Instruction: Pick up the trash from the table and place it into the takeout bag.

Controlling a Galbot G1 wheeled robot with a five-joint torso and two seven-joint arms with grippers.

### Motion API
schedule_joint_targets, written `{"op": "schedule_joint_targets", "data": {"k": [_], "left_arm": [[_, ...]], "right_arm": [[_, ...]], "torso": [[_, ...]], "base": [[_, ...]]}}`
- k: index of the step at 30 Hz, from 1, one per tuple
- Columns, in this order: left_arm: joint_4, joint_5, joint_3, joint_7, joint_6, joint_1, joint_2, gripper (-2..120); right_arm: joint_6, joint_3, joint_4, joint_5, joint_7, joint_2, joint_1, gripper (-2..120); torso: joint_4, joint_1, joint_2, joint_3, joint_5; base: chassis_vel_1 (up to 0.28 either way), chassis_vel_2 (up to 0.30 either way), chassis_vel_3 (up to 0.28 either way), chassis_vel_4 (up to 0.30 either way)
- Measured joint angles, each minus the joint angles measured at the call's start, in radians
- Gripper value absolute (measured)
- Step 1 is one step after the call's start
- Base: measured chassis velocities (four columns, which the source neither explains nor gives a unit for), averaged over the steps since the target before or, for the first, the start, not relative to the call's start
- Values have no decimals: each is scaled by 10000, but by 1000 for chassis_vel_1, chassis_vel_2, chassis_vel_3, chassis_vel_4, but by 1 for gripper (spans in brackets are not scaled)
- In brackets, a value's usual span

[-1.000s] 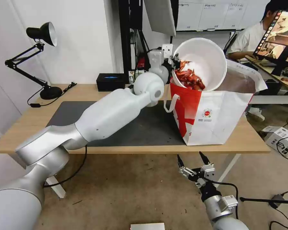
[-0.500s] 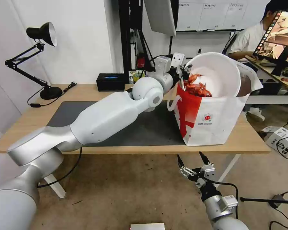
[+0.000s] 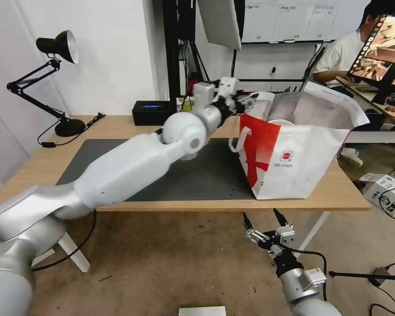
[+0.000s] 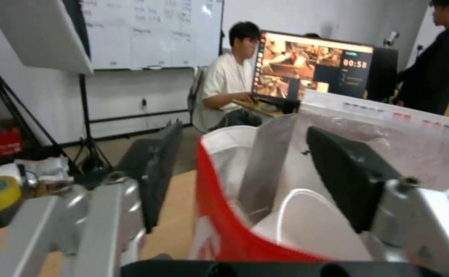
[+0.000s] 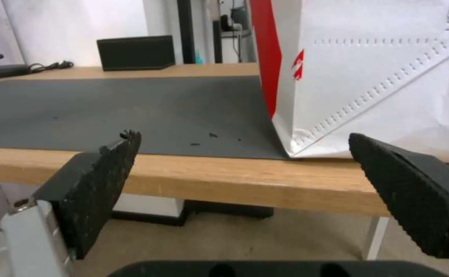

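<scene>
bowl now dropped inside takeout bag; outstretched left pincer spread, emptied, at its rim.

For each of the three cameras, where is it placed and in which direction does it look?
Head view: on the head, looking forward and down at the table and takeout bag; shows the left arm and, below the table edge, the right gripper.
Left wrist view: looks past the open left gripper into the bag, at the bowl.
Right wrist view: below the table edge, looking between open fingers across the mat.
All share the bag.
</scene>
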Motion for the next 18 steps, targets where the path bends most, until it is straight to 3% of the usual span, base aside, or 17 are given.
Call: {"op": "schedule_joint_targets", "data": {"k": [1, 2, 3, 5, 10, 12, 13, 18], "left_arm": [[-314, 261, -238, 144, -656, 439, 460, 82], [-314, 261, -238, 144, -656, 439, 460, 82], [-459, 404, -372, 435, -1744, 917, 817, 88], [-630, 713, -692, 994, -2886, 1644, 1347, 96], [-1023, 1350, -1570, 1740, -3778, 2849, 2119, 107], [-1366, 1814, -2398, 1973, -4210, 3986, 2591, 111], [-1366, 1814, -2398, 1973, -4210, 3986, 2591, 111], [-1653, 2675, -4089, 2536, -4938, 6303, 3052, 115]], "right_arm": [[0, 1, 0, 0, 0, 0, 0, 100], [0, 1, 0, 0, 0, 0, 0, 100], [0, 0, 0, 1, 0, 0, 0, 100], [-1, 1, 0, 0, 1, 0, 0, 100], [0, 0, 0, 0, -1, 0, 0, 100], [0, 1, 0, 0, -1, 0, 0, 100], [0, 1, 0, 0, -1, 0, 0, 100], [0, 1, 0, 0, 0, -1, 0, 100]], "torso": [[-2, 1, -1, 0, 0], [-2, 1, -1, 0, 0], [-1, 0, 0, 0, 1], [-2, 0, 0, 0, -2], [0, 1, 0, 0, -2], [-1, 0, 0, 0, -1], [-1, 0, 0, 0, -1], [-1, 0, 0, 0, -3]], "base": [[0, 0, 0, 0], [0, 0, 0, 0], [0, 0, 0, 0], [0, 0, 0, 0], [0, 0, 0, 0], [0, 0, 0, 0], [0, 0, 0, 0], [0, 0, 0, 0]]}}
